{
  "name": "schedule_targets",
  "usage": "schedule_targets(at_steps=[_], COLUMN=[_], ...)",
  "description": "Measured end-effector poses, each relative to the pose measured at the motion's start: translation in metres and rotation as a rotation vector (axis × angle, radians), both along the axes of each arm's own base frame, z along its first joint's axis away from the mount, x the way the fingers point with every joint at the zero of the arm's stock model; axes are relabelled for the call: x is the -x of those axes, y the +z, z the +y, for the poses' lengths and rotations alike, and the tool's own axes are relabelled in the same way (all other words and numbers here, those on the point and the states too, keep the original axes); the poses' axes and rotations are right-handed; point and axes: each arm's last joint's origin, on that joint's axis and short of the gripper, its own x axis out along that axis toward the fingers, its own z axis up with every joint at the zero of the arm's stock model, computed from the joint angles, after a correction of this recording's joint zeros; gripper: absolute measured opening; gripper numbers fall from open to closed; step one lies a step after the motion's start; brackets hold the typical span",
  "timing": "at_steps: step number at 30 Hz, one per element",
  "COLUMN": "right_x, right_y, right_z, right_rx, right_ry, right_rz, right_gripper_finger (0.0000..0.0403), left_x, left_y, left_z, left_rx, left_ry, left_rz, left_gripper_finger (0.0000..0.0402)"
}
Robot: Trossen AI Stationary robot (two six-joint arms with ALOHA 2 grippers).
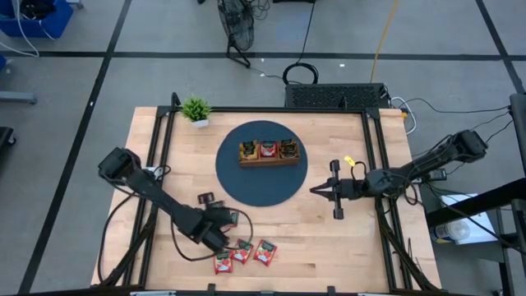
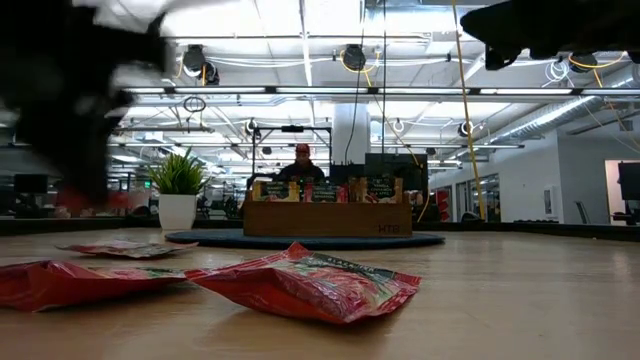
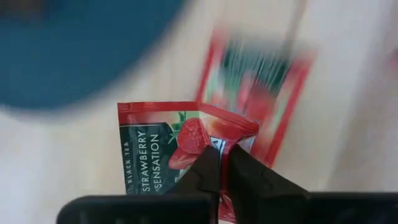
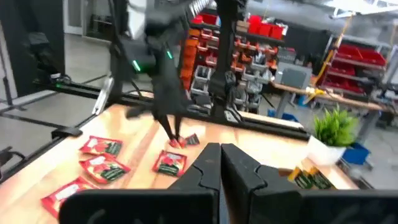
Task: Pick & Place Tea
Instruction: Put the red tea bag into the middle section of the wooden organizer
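My left gripper (image 1: 223, 224) hovers over the table's near left part, shut on a red strawberry tea sachet (image 3: 161, 149). Another red sachet (image 3: 261, 87) lies on the wood just beneath it. Three more red sachets (image 1: 222, 263) (image 1: 241, 252) (image 1: 265, 252) lie flat close to the near edge. The wooden tray (image 1: 269, 162) stands on the round blue mat (image 1: 246, 185), with sachets standing upright in its three compartments. My right gripper (image 1: 315, 190) waits, shut, above the table at the mat's right edge and touches nothing. My left gripper pinches the red sachet between its two fingers (image 3: 208, 174) at one edge (image 3: 208, 140), coming from above with the fingers pointing down. In the right wrist view the sachet (image 4: 178, 142) hangs at the fingertips, lifted clear of the table.
A small potted plant (image 1: 196, 109) stands at the far left corner. Black frame rails run along the table's left and right sides. Bare wood lies between the mat and the near edge. A person (image 2: 302, 165) sits beyond the table's far side.
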Motion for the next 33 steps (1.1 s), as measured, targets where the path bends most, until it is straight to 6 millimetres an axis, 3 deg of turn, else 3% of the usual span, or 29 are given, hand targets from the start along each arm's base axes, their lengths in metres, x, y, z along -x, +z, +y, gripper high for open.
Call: schedule_targets(at_steps=[7,10,17,21,28,33], right_x=[-0.012,-0.022,-0.047,-0.060,-0.099,-0.115], right_y=[-0.010,-0.017,-0.037,-0.044,-0.031,-0.018], right_z=[-0.015,-0.024,-0.045,-0.061,-0.097,-0.117], right_rx=[-0.047,-0.081,-0.180,-0.248,-0.404,-0.430], right_ry=[-0.091,-0.096,-0.127,-0.110,0.004,0.051], right_rz=[0.047,0.055,0.011,0.002,-0.010,0.020], right_gripper_finger=[0.0000,0.0000,0.0002,0.0033,0.0128,0.0158], left_x=[-0.033,-0.044,-0.071,-0.085,-0.102,-0.109], left_y=[0.058,0.069,0.073,0.072,0.069,0.065], left_z=[-0.003,0.001,0.026,0.042,0.067,0.077], left_rx=[-0.327,-0.460,-0.671,-0.725,-0.762,-0.751], left_ry=[-0.192,-0.288,-0.427,-0.494,-0.572,-0.608], left_rz=[-0.208,-0.234,-0.172,-0.108,-0.023,0.000], left_gripper_finger=[0.0010,0.0010,0.0010,0.0010,0.0010,0.0010])
